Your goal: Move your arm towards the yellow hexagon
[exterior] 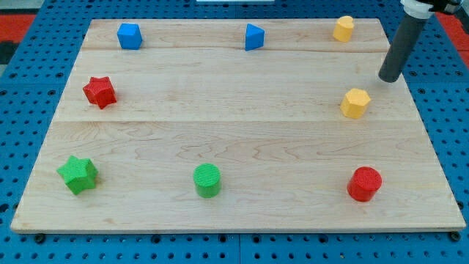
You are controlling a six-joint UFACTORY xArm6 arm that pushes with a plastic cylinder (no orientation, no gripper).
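The yellow hexagon (355, 103) lies on the wooden board (234, 139) at the view's right, about mid-height. My tip (389, 79) is the lower end of a dark rod coming down from the view's top right. It stands a short way up and to the right of the yellow hexagon, with a small gap between them. A second yellow block (343, 28) sits near the board's top edge, to the left of the rod.
A blue cube (130, 36) and a blue wedge-shaped block (253, 37) lie along the top. A red star (100, 92) is at the left. A green star (78, 174), a green cylinder (207, 180) and a red cylinder (364, 183) lie along the bottom.
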